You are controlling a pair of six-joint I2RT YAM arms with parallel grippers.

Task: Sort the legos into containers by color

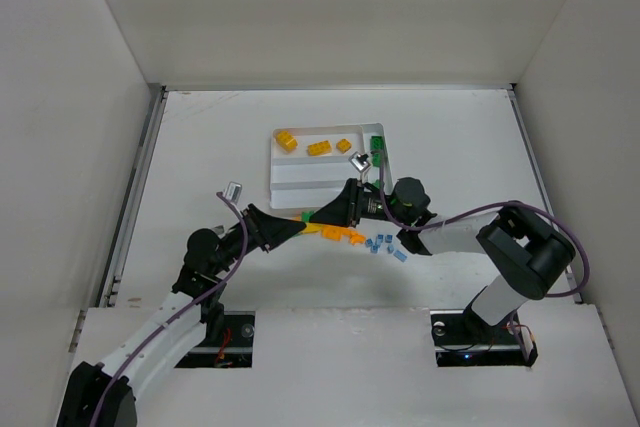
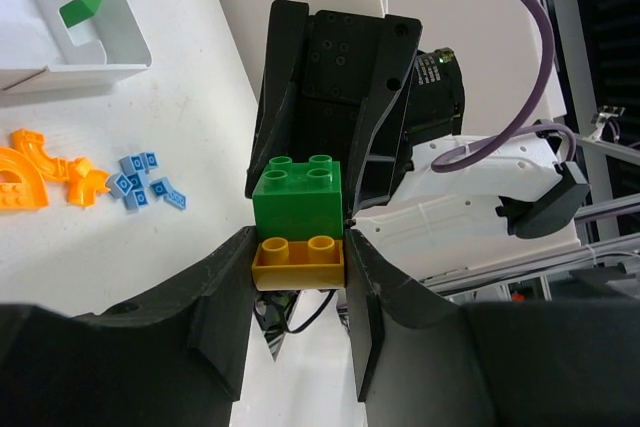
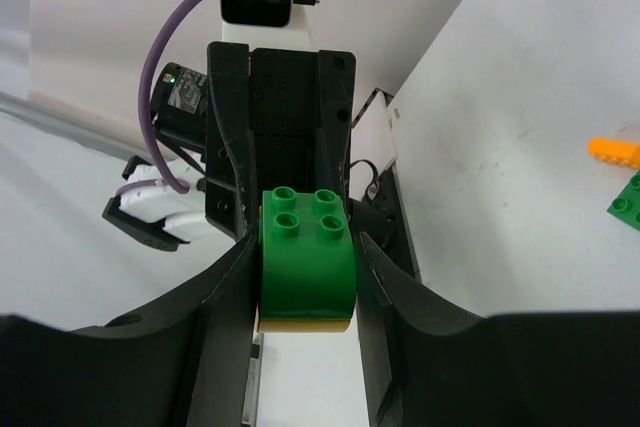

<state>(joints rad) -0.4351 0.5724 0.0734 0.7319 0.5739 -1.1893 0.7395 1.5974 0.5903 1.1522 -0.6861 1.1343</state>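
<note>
A green lego (image 2: 297, 197) is stacked on a yellow lego (image 2: 298, 262), and both grippers hold the pair above the table, just in front of the white tray (image 1: 320, 176). My left gripper (image 2: 298, 250) is shut on the yellow lego. My right gripper (image 3: 305, 247) is shut on the green lego (image 3: 305, 257), with a yellow edge (image 3: 305, 324) showing under it. In the top view the left gripper (image 1: 300, 227) and right gripper (image 1: 324, 215) meet tip to tip. The tray holds yellow legos (image 1: 318, 147) in its far section and green legos (image 1: 377, 151) in the narrow side section.
Orange legos (image 1: 346, 237) and tiny pale blue legos (image 1: 385, 245) lie on the table in front of the tray, under the right arm. They also show in the left wrist view, orange (image 2: 40, 169) and blue (image 2: 145, 185). White walls enclose the table.
</note>
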